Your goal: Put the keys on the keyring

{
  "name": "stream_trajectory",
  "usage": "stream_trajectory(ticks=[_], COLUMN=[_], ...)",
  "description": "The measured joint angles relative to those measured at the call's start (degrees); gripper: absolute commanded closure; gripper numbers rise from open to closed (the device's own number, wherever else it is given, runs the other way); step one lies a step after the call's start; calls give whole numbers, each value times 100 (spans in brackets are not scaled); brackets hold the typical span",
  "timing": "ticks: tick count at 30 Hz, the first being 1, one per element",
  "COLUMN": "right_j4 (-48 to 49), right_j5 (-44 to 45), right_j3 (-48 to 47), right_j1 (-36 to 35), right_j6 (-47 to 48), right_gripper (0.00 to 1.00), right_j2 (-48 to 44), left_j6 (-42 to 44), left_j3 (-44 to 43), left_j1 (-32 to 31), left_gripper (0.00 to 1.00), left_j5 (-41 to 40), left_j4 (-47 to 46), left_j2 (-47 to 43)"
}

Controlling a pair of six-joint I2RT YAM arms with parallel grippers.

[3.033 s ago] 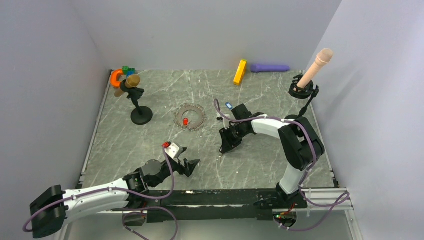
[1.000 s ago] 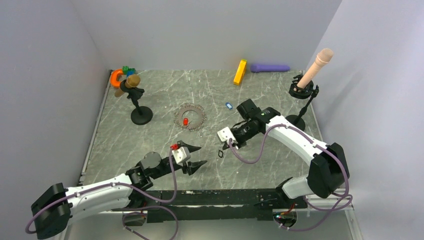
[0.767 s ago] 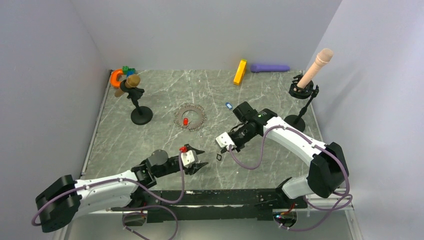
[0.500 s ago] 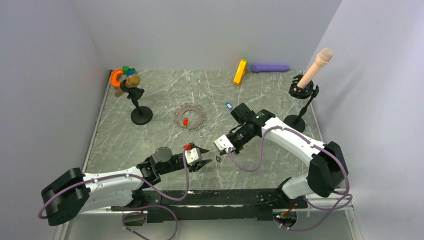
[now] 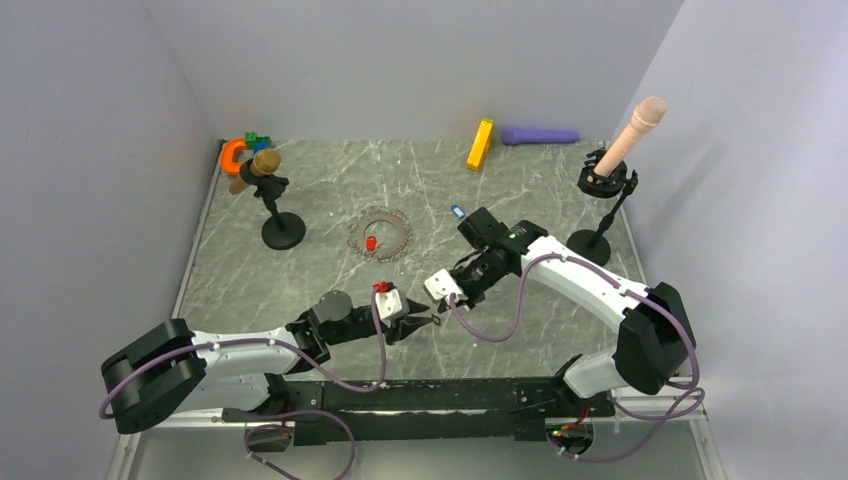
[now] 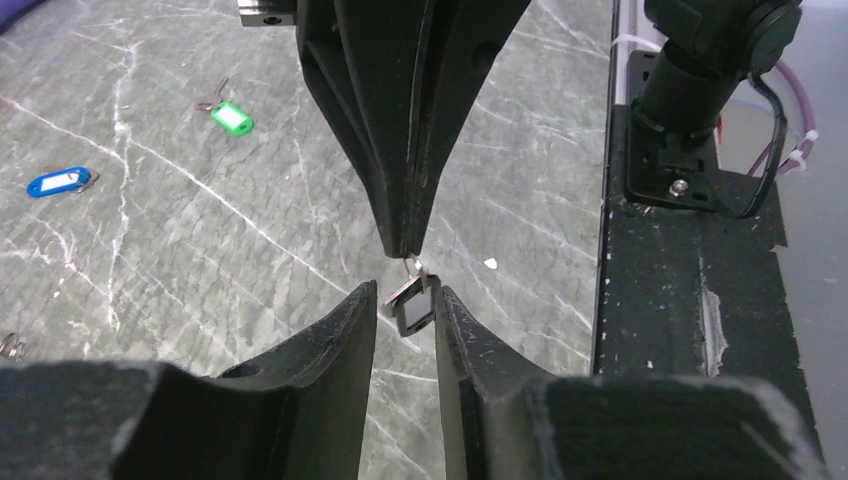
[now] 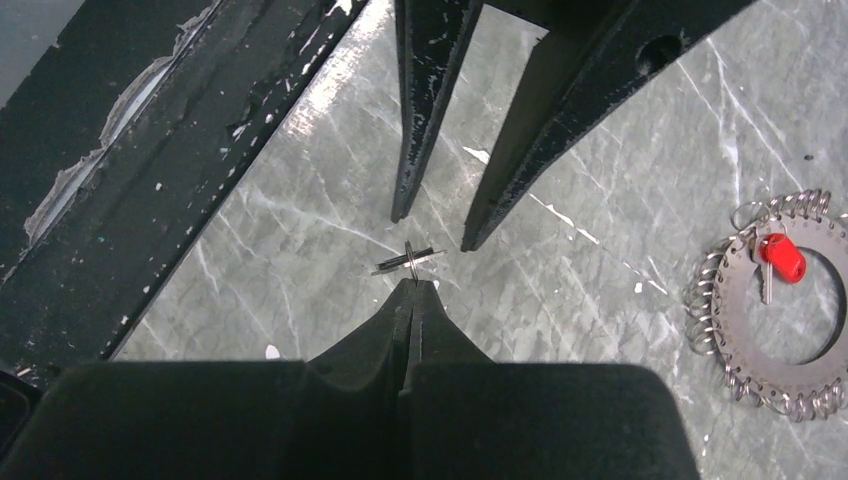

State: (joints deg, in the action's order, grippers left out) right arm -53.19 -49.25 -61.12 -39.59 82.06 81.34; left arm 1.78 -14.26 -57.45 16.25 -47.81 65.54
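My right gripper (image 7: 413, 285) is shut on the small wire loop of the black-rimmed key (image 6: 410, 308), which hangs well above the table near its front edge. My left gripper (image 6: 405, 295) faces it from the left. Its jaws stand narrowly open just short of that key's tag. The keyring (image 5: 392, 218), a grey toothed loop, lies flat mid-table with the red key (image 5: 371, 243) on it; both also show in the right wrist view, keyring (image 7: 730, 300) and red key (image 7: 780, 257). The blue key (image 6: 58, 181) and the green key (image 6: 232, 117) lie loose on the table.
A yellow block (image 5: 481, 144) and a purple bar (image 5: 540, 135) lie at the back. A microphone on a stand (image 5: 625, 140) is at the back right. Another black stand (image 5: 272, 195) and an orange horseshoe piece (image 5: 233, 155) are at the back left. The black front rail (image 6: 700, 300) runs close by.
My left gripper has moved right to meet the right gripper, and its jaws have narrowed just short of the black-rimmed key. The right gripper has lifted that key well above the table.
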Motion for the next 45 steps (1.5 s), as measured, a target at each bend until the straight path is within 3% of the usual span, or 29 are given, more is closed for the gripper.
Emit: stream_trajectory(ticks=[22, 32, 37, 45], right_j4=[391, 487, 487, 487], right_j5=[81, 81, 87, 144], right_j3=[-2, -2, -2, -2], right_j1=[0, 0, 0, 0], right_j6=[-791, -929, -979, -1040], right_gripper=[100, 100, 100, 100], right_j2=[0, 0, 0, 0], left_j6=[-599, -697, -743, -743], left_j3=[-83, -177, -258, -367], left_j1=[0, 0, 2, 7], left_gripper=[68, 76, 85, 81], left_j5=[-166, -289, -286, -315], left_j4=[-74, -48, -13, 229], left_j2=[133, 184, 278, 295])
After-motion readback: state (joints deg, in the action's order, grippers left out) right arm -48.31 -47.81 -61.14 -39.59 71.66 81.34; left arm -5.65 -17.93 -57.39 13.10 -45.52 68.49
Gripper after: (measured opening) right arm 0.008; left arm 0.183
